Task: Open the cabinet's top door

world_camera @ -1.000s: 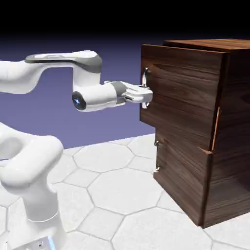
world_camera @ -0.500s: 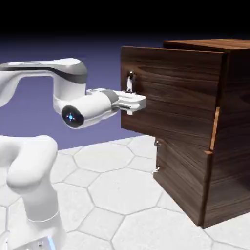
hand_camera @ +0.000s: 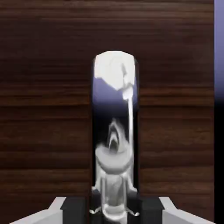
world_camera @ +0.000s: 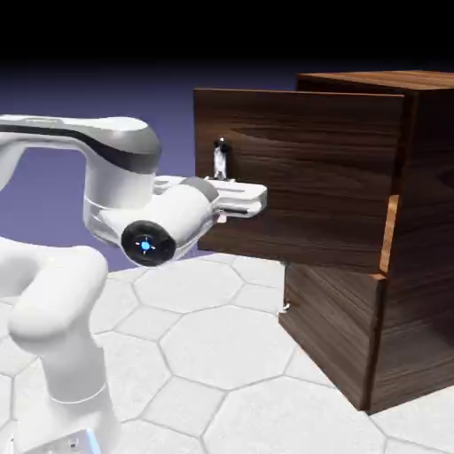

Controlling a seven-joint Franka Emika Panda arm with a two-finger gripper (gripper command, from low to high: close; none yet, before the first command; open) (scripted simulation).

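The cabinet [world_camera: 390, 239] stands on the right of the scene, a dark walnut box on pale hexagon tiles. Its top door [world_camera: 301, 177] stands swung well out from the body, its free edge pointing toward the white arm. The shorter lower panel [world_camera: 328, 328] sits shut beneath it. The pincer [world_camera: 238, 197] is clamped on the silver handle [world_camera: 220, 160] near the door's free edge, reaching in level from the left. Up close from the hand view, the handle [hand_camera: 114, 131] fills the middle as a shiny upright bar, with wood grain all around it and a grey fingertip [hand_camera: 52, 212] at each side of its lower end. The pads seem pressed against the bar, though the contact itself is hidden at the bottom edge.
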